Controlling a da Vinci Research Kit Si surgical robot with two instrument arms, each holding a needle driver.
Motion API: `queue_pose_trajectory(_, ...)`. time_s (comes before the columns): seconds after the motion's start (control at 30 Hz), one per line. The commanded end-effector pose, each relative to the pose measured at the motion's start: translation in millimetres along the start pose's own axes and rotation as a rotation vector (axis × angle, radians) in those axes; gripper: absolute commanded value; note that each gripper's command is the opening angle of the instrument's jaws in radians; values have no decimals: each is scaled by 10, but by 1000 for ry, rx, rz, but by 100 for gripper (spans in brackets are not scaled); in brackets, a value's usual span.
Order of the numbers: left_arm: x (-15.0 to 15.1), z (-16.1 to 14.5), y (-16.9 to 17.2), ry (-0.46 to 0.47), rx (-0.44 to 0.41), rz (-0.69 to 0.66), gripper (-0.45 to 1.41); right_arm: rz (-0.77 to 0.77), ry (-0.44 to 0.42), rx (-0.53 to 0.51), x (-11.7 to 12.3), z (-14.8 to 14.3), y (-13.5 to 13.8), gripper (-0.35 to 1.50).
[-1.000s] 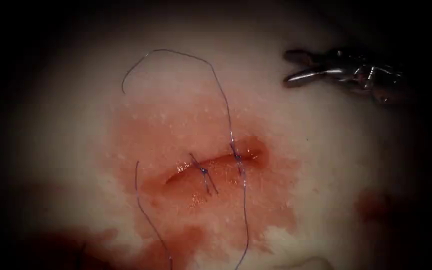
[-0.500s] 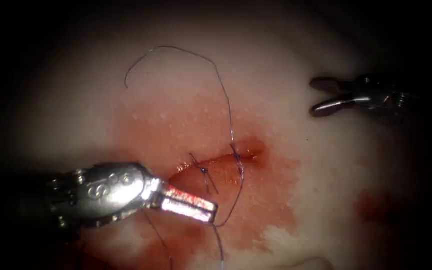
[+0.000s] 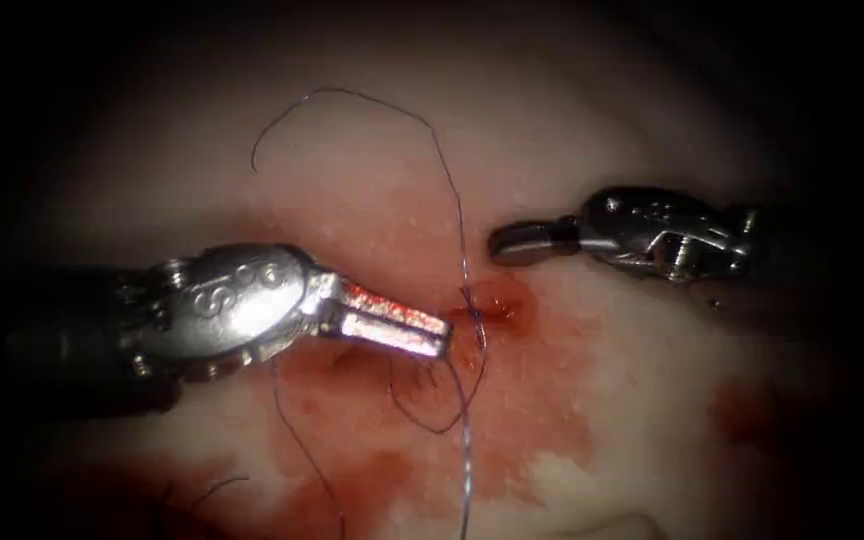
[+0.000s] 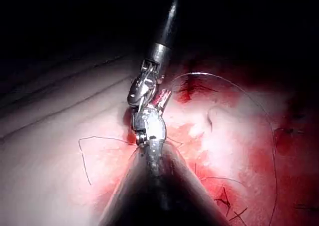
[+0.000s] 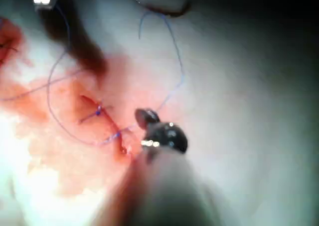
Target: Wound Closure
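Pale tissue [image 3: 652, 400] under endoscope light, stained with red fluid [image 3: 542, 400] around the cut [image 3: 492, 300].

Left tool [image 3: 422, 330]: absent from the endoscope view a second ago; half a second ago low, beside the cut's left end; now raised, lying over the cut's left part, tip close beside the right-hand stitch [image 3: 470, 312]. Jaws pressed together. Thread [image 3: 452, 190] looped just below the tip and appearing to hang from it; grip on thread judged likely, not confirmed.

Right tool [image 3: 522, 242]: a second ago far off at upper right with jaws spread; now brought in near the cut's right end, just right of the rising strand. Jaws closed, nothing seen between them.

Needle: not identified; long strand running off the lower edge.

Assessment: both tools converged on the right-hand stitch; thread handling there judged to be in hand, with no needle in the tissue at the cut.
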Motion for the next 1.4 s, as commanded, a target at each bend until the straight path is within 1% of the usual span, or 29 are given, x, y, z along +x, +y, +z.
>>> queue_pose_trajectory(0.03,-2,3,-9,16,6,4,-45,-7,6,14,4,18,-4,-28)
queue_pose_trajectory(0.27,4,1,-43,104,55,12,-45,-14,37,26,11,42,-14,-31)
queue_pose_trajectory(0.4,1,0,-59,136,78,15,-45,-16,54,27,15,56,-18,-30)
queue_pose_trajectory(0.63,-8,-10,-91,206,117,23,-45,-22,92,45,22,79,-30,-30)
queue_pose_trajectory(0.77,-17,-19,-113,255,118,39,-45,-20,115,82,24,83,-35,-26)
queue_pose_trajectory(0.83,-21,-23,-121,275,113,42,-45,-9,140,104,24,86,-37,-18)
queue_pose_trajectory(0.87,-24,-26,-125,292,109,45,-45,-6,150,112,23,87,-38,-15)
queue_pose_trajectory(1.0,-37,-36,-136,343,91,68,-45,7,187,156,23,89,-44,-15)
queue_pose_trajectory(1.03,-48,-41,-140,367,79,84,-45,16,205,173,24,89,-46,-16)
queue_pose_trajectory(1.17,-72,-45,-143,398,55,113,-45,48,257,202,25,89,-48,-21)
queue_pose_trajectory(1.3,-95,-46,-141,433,22,138,-45,110,346,209,24,87,-46,-25)
queue_pose_trajectory(1.4,-109,-47,-135,440,-5,149,-45,163,422,220,24,85,-44,-28)
